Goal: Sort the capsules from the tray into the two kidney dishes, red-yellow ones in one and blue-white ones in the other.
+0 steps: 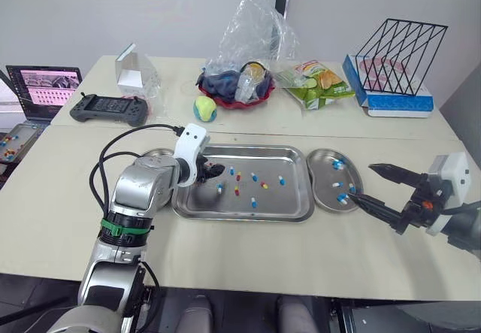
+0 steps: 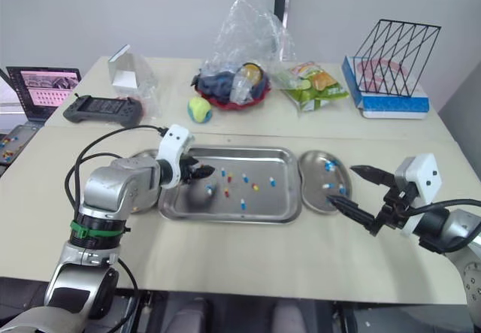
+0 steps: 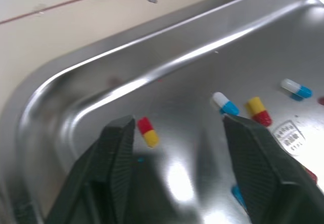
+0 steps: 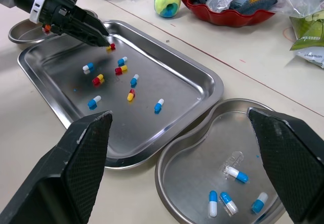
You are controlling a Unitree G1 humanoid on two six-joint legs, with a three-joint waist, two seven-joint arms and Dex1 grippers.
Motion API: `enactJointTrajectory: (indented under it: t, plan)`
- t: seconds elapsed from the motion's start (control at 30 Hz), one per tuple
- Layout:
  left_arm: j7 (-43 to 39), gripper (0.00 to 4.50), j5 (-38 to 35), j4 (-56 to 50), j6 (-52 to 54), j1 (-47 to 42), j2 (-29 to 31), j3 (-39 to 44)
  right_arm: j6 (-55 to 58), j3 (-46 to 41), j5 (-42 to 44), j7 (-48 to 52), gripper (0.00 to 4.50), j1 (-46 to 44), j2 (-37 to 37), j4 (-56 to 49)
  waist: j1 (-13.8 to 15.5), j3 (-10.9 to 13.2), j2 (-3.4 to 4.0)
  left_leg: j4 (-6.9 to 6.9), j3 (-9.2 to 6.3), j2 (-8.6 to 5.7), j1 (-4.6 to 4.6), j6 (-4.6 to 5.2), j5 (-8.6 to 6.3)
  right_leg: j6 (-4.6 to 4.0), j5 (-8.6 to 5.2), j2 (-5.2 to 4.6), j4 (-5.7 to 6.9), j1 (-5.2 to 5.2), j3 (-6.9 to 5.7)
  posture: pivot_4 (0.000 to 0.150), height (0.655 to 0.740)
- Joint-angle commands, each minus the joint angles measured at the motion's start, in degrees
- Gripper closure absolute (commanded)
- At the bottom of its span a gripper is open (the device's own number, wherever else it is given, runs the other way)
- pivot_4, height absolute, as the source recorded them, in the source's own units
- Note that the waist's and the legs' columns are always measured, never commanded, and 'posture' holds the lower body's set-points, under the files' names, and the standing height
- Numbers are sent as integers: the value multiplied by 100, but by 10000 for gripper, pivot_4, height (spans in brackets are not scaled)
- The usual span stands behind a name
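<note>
**A:** The left gripper point(image 3: 178, 123) hangs low over the tray point(image 1: 240, 216), near the tray's rear-left corner. Its two fingers stand apart with nothing between them. A red-yellow capsule point(image 3: 148, 132) lies on the tray floor just inside one fingertip.

**B:** Is that finger touching it?

**A:** I cannot tell. They are very close.

**B:** How would you expect it to handle?

**A:** I'd judge it nearly weightless, with a smooth, glossy shell on polished steel. It will likely skid or roll if one finger nudges it first. The shell is probably thin, so a hard squeeze could dent it.

**B:** Then where should it be held?

**A:** Across the short width at the colour seam, with both pads closing evenly and gently.

**B:** And the other arm?

**A:** The right gripper point(image 1: 361, 181) is also spread wide and empty. It hovers off the tray's right end, beside the right kidney dish point(image 1: 319, 174), which adjoins that end of the tray and holds several blue-white capsules point(image 4: 237, 174). The left kidney dish point(image 4: 17, 32) sits against the tray's left end. More capsules of both colours lie scattered over the tray's middle.
</note>
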Motion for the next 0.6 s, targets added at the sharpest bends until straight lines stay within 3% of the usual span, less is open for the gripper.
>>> enactJointTrajectory:
  t: [0.03,0.37,0.6]
  plan:
    - [105,18339,11,-216,-234,61,28,-49,-73,-36,56,49,0,-65,-78,-83,12,0,0,0,0,0,0,0,0,0,0,0,0,0,0,1500,7380]
    - [338,18339,275,418,-935,43,-66,-419,-30,-34,41,-19,0,-127,-90,-90,87,0,-1,1,0,-1,0,-1,0,0,0,0,-1,0,0,1500,7380]
    - [383,18339,249,438,-821,149,-136,-483,32,75,31,-113,0,-92,-54,-169,90,0,0,0,0,-1,0,-1,0,0,0,0,-1,0,0,1500,7380]
